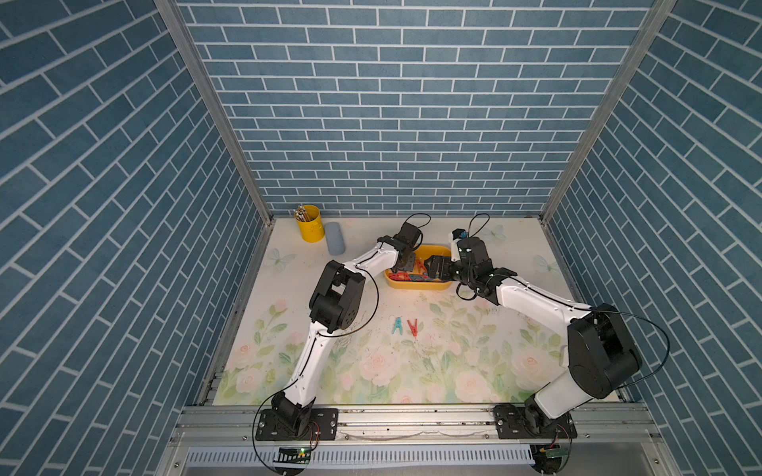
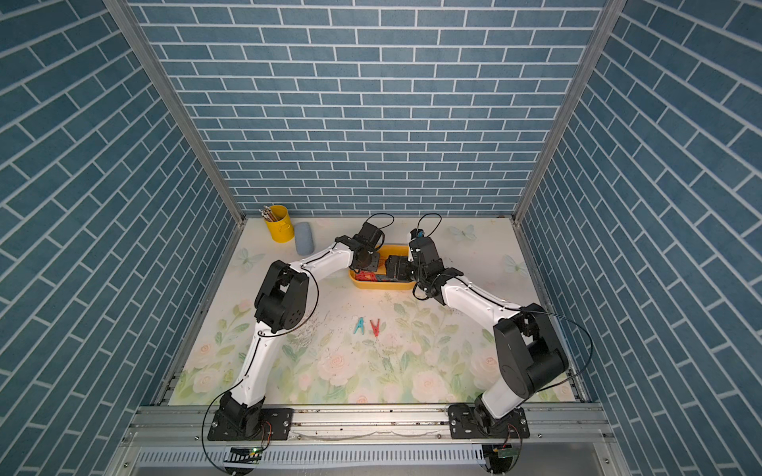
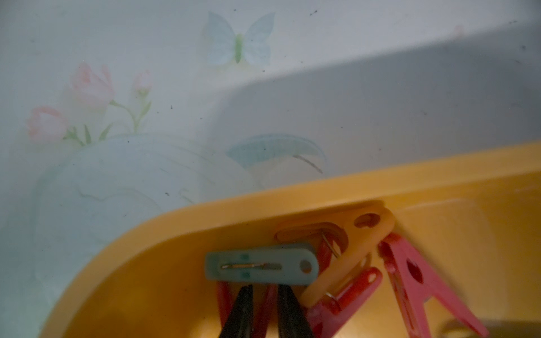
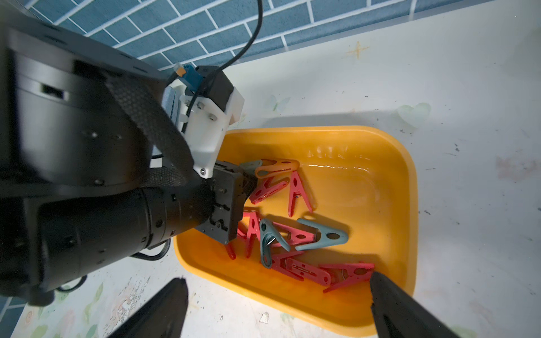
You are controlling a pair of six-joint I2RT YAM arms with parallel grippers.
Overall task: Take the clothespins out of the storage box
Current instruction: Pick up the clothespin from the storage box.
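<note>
Reaching into the yellow box (image 1: pixel 416 285), just below the middle of both top views, the left fingers (image 3: pixel 248 310) are pinched nearly together on a red peg (image 3: pixel 265 298) lying under a teal peg (image 3: pixel 260 264). The right fingers (image 4: pixel 395 307) stand wide apart, holding nothing, above the heap of pegs (image 4: pixel 295 190) inside the box. Two loose pegs (image 1: pixel 397 325) lie on the bench (image 1: pixel 453 362) below the box
</note>
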